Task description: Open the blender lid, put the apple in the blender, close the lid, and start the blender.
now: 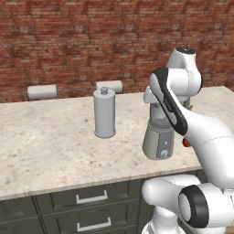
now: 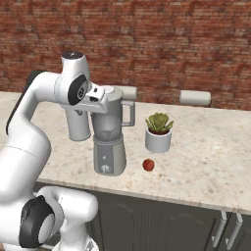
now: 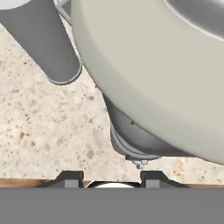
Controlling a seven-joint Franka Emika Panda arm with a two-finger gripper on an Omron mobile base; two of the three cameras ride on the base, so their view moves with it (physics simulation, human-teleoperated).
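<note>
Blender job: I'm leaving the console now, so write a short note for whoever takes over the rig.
Gripper: up at the jar's top by the blender lid; open or shut, cannot tell.
Blender: on the counter near its front edge, lid seemingly on the jar.
Apple: on the counter right of the blender base, apart from it, before the potted plant.
Done: nothing visibly.
Left: open lid, load apple, close lid, start blender.

On the speckled stone counter (image 2: 211,162), the grey handled blender (image 2: 110,142) stands before a tall grey canister (image 2: 78,125); a small red apple (image 2: 148,165) lies right of the blender, before a potted succulent (image 2: 158,131).
</note>
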